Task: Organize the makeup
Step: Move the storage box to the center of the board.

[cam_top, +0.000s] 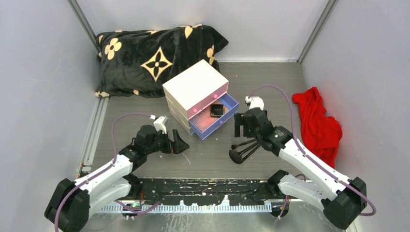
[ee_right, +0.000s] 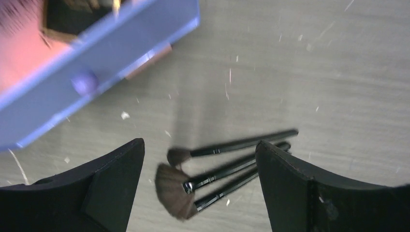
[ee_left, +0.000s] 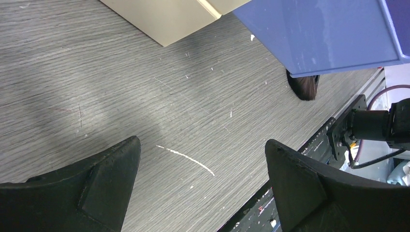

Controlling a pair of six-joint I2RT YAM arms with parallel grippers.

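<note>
Three black-handled brushes (cam_top: 244, 149) lie on the table in front of the open blue drawer (cam_top: 218, 126); they show in the right wrist view (ee_right: 227, 166), bristles to the left. My right gripper (ee_right: 199, 154) is open above them, its jaws well clear of them. A black compact (cam_top: 216, 110) sits in the blue drawer over something pink. My left gripper (cam_top: 180, 145) is open and empty over bare table (ee_left: 203, 145), left of the drawer's front. The other cosmetics are out of view.
The cream drawer box (cam_top: 196, 89) stands mid-table with pink drawers shut. A black floral pillow (cam_top: 150, 55) lies at the back left. A red cloth (cam_top: 316, 123) lies at the right. A brush tip (ee_left: 302, 87) shows under the blue drawer (ee_left: 333, 34).
</note>
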